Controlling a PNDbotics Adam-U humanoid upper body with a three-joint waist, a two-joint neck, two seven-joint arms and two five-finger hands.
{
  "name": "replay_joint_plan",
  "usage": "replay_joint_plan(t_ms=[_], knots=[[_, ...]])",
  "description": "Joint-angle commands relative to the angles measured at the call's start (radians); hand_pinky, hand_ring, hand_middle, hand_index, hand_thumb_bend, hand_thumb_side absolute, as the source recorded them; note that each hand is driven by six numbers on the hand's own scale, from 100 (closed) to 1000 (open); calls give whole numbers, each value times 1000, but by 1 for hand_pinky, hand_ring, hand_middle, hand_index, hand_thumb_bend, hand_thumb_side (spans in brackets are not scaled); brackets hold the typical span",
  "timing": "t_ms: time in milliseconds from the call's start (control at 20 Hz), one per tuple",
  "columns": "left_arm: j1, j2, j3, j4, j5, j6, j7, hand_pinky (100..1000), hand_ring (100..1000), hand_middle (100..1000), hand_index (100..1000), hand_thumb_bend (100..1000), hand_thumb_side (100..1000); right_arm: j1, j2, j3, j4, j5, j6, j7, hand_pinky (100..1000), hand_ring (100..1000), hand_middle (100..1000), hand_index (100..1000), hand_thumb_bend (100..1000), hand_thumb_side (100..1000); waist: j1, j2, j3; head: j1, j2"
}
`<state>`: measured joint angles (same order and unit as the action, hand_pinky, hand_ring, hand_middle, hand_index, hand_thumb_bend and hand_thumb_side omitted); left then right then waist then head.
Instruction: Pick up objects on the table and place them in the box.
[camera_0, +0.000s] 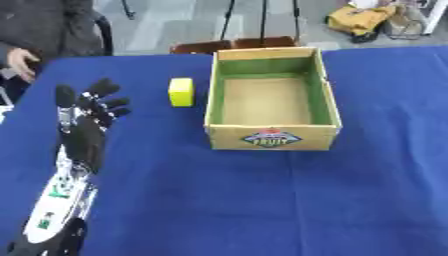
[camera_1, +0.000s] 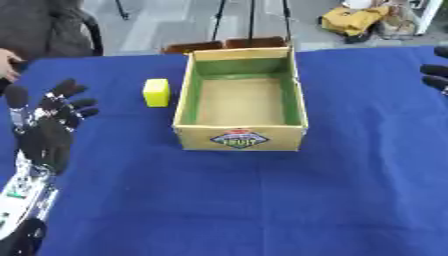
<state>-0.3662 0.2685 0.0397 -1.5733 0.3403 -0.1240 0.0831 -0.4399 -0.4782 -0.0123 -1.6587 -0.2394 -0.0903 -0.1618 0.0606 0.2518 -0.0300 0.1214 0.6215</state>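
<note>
Here the black left hand (camera_0: 86, 125), fingers spread and holding nothing, should approach the small yellow rectangular block (camera_0: 181, 91) standing just left of the green-lined cardboard box (camera_0: 271, 137), closing thumb and fingers across its sides; right hand (camera_1: 435, 75) fingertips only, state unclear

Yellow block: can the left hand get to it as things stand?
Probably yes. The left hand is open, left of the yellow block, with only bare blue table between; the box sits on its far side.
</note>
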Motion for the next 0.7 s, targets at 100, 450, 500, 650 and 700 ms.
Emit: replay_joint_plan(t_ms=[100, 450, 500, 650, 700], knots=[[-36, 66, -3, -15, -37, 20, -6, 720, 689, 743, 841, 838, 784, -11, -19, -7, -11, -5, 0, 1, 806, 766, 810, 908, 300, 841, 0, -22, -2, -1, -14], [-194, 228, -3, 81, -412, 144, -32, 749, 734, 778, 873, 661, 606, -7, -21, -3, -8, -5, 1, 5, 806, 766, 811, 908, 300, 840, 8, -31, -11, -2, -11], [-223, 248, -9, 105, -480, 162, -50, 751, 737, 780, 874, 655, 593, -7, -22, -2, -8, -5, 1, 6, 807, 766, 811, 908, 300, 840, 9, -31, -14, -2, -11], [-311, 302, -33, 181, -685, 192, -127, 764, 756, 786, 885, 615, 489, -7, -23, 0, -7, -5, 2, 9, 807, 766, 810, 908, 301, 840, 11, -30, -24, -1, -9], [-344, 318, -47, 213, -758, 192, -161, 766, 760, 786, 887, 611, 476, -7, -23, 1, -7, -5, 2, 10, 806, 766, 810, 908, 301, 840, 12, -30, -27, 1, -9]])
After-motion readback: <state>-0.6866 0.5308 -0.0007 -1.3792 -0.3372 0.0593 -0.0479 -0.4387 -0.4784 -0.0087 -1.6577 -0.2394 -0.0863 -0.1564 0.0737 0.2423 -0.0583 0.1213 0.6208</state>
